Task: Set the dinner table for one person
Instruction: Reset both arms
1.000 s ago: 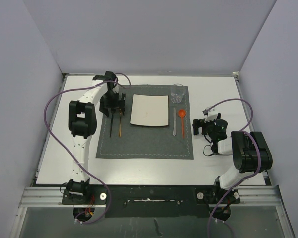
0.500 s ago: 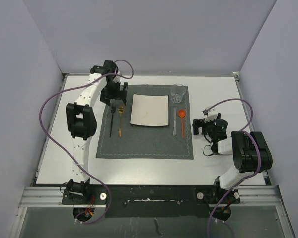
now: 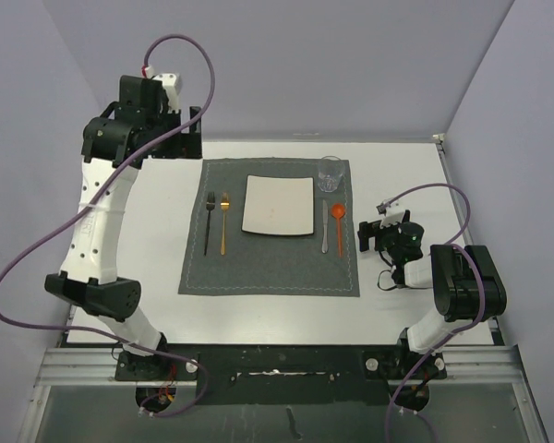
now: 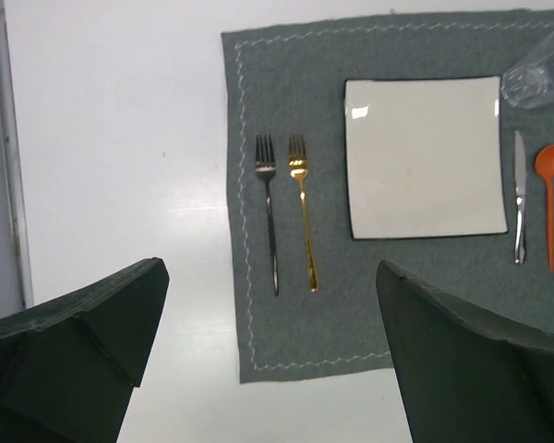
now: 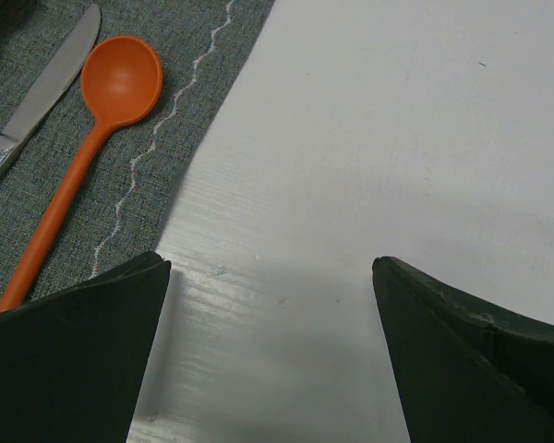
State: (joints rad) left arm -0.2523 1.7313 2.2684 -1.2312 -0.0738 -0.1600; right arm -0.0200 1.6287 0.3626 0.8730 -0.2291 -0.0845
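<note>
On the white dinner table (image 3: 415, 166) lies a dark grey placemat (image 3: 268, 268). On it sit a square white plate (image 3: 278, 205), a dark fork (image 3: 208, 221) and a gold fork (image 3: 224, 221) left of the plate, a silver knife (image 3: 324, 224) and an orange spoon (image 3: 339, 223) right of it, and a clear glass (image 3: 331, 173) at the far right corner. My left gripper (image 3: 186, 137) is open and empty, raised high above the table's far left. My right gripper (image 3: 373, 234) is open and empty, low over bare table just right of the placemat.
Grey walls enclose the table on three sides. The left arm's purple cable (image 3: 37, 249) loops out over the left edge. The right arm (image 3: 457, 286) is folded at the near right. In the left wrist view the placemat (image 4: 286, 351) lies far below.
My left gripper has let go of the forks on the placemat, lifted high and pulled back toward the far left. The right arm has not moved.
</note>
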